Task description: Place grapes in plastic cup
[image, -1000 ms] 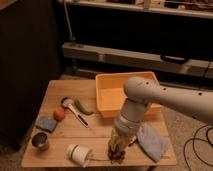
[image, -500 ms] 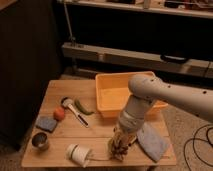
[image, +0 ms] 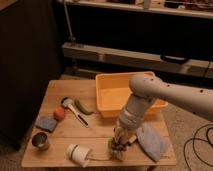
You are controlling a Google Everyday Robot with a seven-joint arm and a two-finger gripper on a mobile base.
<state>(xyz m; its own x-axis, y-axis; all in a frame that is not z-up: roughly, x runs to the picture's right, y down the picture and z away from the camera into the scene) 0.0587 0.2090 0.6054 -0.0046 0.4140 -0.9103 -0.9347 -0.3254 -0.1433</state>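
My gripper (image: 120, 144) points down at the table's front edge, at the end of the white arm (image: 142, 100) that reaches in from the right. It is shut on the grapes (image: 121, 147), a dark bunch at its tip. The grapes hang right over the small light-green plastic cup (image: 113, 149), which stands under the gripper and is mostly hidden by it. I cannot tell whether the grapes touch the inside of the cup.
On the wooden table (image: 100, 131) are a yellow bin (image: 112, 90) at the back, a blue-grey cloth (image: 151, 143) right of the gripper, and a white cup (image: 79, 154) on its side. Further left are a metal cup (image: 40, 141), blue sponge (image: 46, 123), orange fruit (image: 59, 114), green pepper (image: 83, 107) and white utensil (image: 68, 103).
The arm's upper part has shifted slightly to the right. The gripper has stayed over the green cup with the grapes.
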